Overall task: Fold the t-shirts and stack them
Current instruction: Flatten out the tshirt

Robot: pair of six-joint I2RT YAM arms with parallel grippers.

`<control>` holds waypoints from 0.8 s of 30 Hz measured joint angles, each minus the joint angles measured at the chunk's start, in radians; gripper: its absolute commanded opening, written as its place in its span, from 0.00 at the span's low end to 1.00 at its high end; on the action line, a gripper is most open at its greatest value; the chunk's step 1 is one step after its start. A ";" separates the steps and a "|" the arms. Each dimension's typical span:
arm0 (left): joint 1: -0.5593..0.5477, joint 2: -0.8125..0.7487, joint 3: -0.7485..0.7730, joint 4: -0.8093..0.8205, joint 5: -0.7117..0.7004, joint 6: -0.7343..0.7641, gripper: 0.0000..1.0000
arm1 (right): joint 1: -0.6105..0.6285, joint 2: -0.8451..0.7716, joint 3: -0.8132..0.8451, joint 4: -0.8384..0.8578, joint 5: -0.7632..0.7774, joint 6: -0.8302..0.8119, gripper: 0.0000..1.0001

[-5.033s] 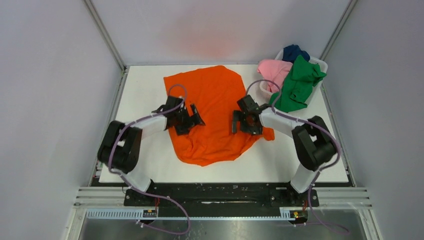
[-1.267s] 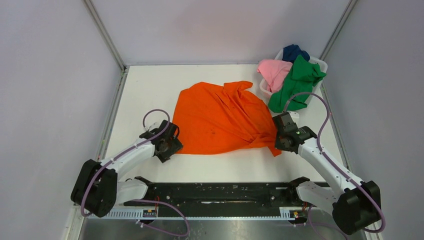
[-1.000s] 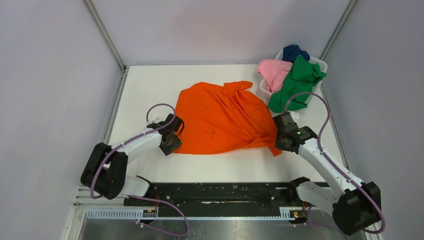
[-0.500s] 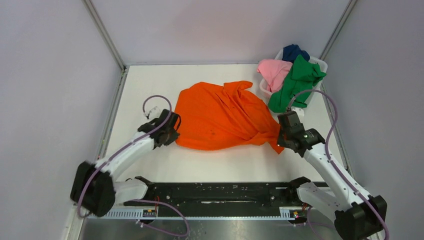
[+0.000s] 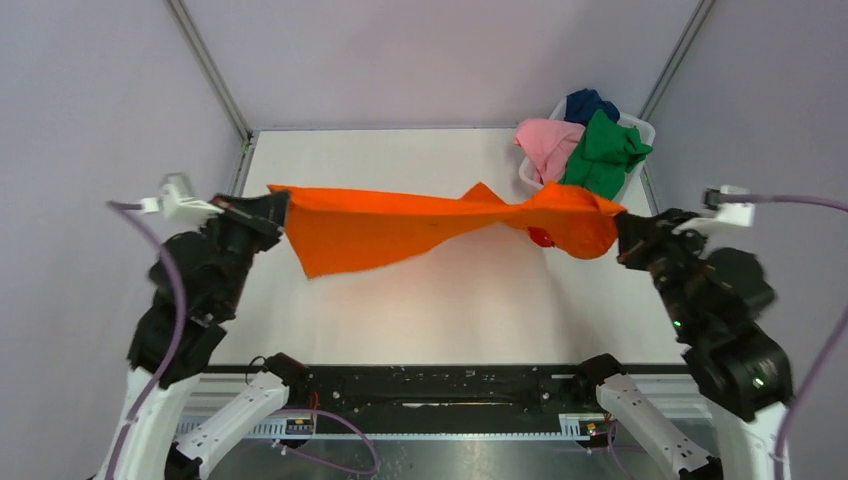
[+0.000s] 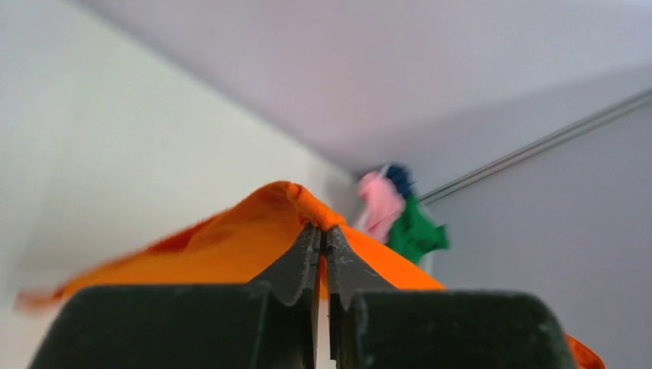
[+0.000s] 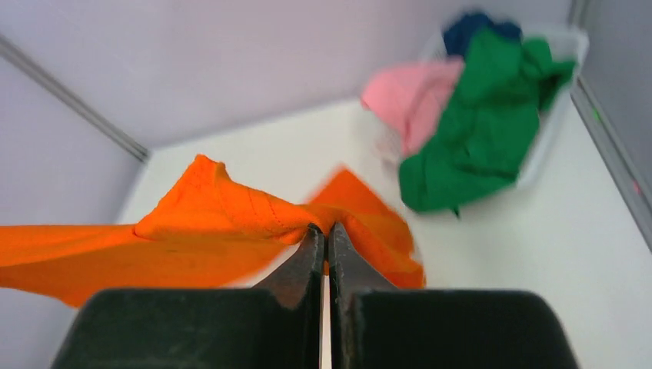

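I hold the orange t-shirt [image 5: 400, 225] stretched in mid-air, left jaws and right jaws each clamped shut on an end, apparently to spread it for folding. Open table [image 5: 470, 310] lies beneath; the far-right basket [image 5: 645, 128] of green t-shirt [image 5: 605, 155], pink t-shirt [image 5: 548, 143] and dark blue t-shirt [image 5: 588, 103] crowds my right side.

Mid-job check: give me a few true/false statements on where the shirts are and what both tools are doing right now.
1. The bright orange cloth t-shirt hangs stretched between the left tool and the right tool. True.
2. The left tool is open. False: it is shut on the orange shirt.
3. The green cloth t-shirt is folded and stacked. False: it is crumpled, draped over the rim of the white plastic basket.
4. The pink cloth t-shirt and the dark blue cloth t-shirt sit in the basket. True.
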 measured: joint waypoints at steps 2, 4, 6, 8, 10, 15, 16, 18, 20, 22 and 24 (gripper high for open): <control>-0.001 -0.018 0.096 0.005 0.014 0.036 0.00 | -0.001 -0.004 0.105 0.005 -0.028 -0.025 0.00; -0.002 -0.029 0.205 0.026 0.042 0.072 0.00 | 0.000 0.008 0.246 0.002 -0.073 -0.052 0.00; -0.002 -0.034 0.306 0.044 0.076 0.103 0.00 | -0.001 0.029 0.383 0.003 -0.124 -0.074 0.00; -0.002 -0.035 0.393 0.063 0.113 0.128 0.00 | -0.001 0.050 0.508 0.003 -0.183 -0.099 0.00; -0.002 -0.035 0.463 0.074 0.152 0.148 0.00 | -0.001 0.067 0.606 -0.003 -0.231 -0.121 0.00; -0.002 -0.035 0.563 0.076 0.219 0.186 0.00 | -0.001 0.109 0.780 -0.030 -0.318 -0.182 0.00; -0.002 -0.035 0.568 0.077 0.221 0.191 0.00 | -0.001 0.117 0.801 -0.035 -0.325 -0.195 0.00; -0.002 -0.034 0.563 0.076 0.217 0.201 0.00 | -0.001 0.130 0.811 -0.038 -0.335 -0.216 0.00; -0.002 -0.032 0.539 0.077 0.201 0.210 0.00 | -0.001 0.143 0.787 -0.032 -0.335 -0.235 0.00; -0.002 -0.031 0.493 0.080 0.160 0.219 0.00 | -0.001 0.149 0.713 0.002 -0.335 -0.254 0.00; -0.002 -0.028 0.422 0.082 0.093 0.225 0.00 | -0.001 0.151 0.603 0.054 -0.325 -0.268 0.00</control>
